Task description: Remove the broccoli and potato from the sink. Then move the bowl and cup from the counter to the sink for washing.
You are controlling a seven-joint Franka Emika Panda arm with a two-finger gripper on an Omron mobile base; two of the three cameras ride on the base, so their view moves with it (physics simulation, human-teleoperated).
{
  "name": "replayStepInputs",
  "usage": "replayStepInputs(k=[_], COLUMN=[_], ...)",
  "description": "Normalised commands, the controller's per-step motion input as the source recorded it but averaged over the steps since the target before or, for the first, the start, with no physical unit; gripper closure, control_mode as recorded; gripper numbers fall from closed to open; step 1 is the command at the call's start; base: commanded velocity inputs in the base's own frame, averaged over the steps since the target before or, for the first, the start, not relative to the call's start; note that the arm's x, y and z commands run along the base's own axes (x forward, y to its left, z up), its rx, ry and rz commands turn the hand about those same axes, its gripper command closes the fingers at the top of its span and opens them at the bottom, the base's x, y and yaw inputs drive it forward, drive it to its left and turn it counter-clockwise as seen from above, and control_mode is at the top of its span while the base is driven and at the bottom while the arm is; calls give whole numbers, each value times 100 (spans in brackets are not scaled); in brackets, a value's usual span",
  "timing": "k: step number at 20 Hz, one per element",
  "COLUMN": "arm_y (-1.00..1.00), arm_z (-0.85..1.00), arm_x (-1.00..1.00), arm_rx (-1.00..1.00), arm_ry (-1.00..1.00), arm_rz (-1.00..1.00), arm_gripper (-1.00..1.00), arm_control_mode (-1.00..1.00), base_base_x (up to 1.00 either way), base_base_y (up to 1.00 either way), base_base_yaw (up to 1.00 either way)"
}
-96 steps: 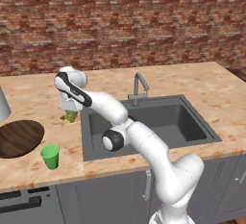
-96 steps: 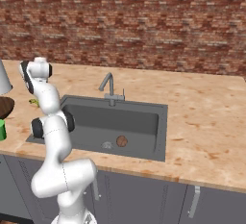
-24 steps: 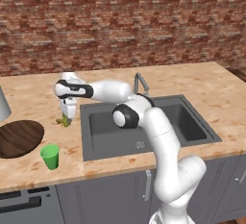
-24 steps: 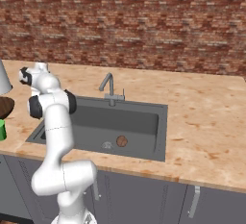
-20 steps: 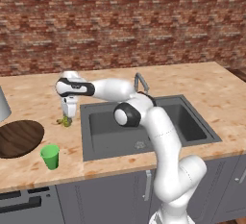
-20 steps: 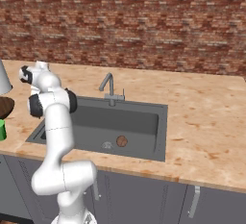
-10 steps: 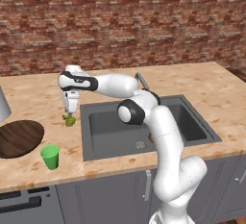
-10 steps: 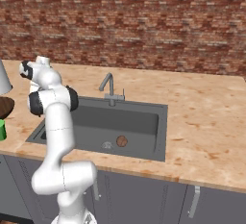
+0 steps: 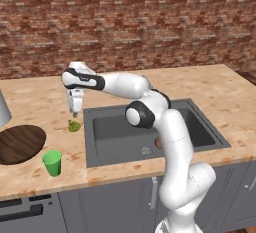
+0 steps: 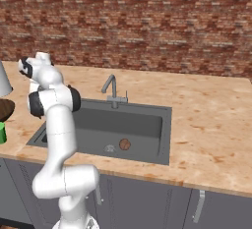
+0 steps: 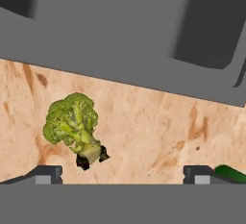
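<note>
One item of the four is dealt with: the broccoli (image 9: 74,125) lies on the counter (image 9: 40,102) just left of the sink (image 9: 150,127), free of the gripper (image 9: 75,111), which hangs above it with fingers spread and empty. The potato (image 10: 125,144) sits on the sink floor near the drain (image 10: 110,148). Judged next: swing right, descend into the basin, and close on the potato. Bowl (image 9: 20,143) and cup (image 9: 52,162) wait on the counter.

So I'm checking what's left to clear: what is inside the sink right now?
Inside the sink lies the potato, near the round drain. In the left base view, the arm covers most of the potato and part of the basin floor.
</note>
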Motion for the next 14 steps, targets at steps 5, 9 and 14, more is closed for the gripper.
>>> replayStepInputs(k=[5, 9, 14], arm_y=[-18, -25, -26], arm_z=[26, 21, 17], arm_x=[-13, -15, -17], arm_rx=[-2, -1, 0], arm_ry=[0, 0, 0], arm_rz=[0, 0, 0], arm_gripper=[-100, -100, -100], arm_control_mode=[-100, -100, -100], base_base_x=[0, 0, 0], base_base_y=[0, 0, 0], base_base_yaw=[0, 0, 0])
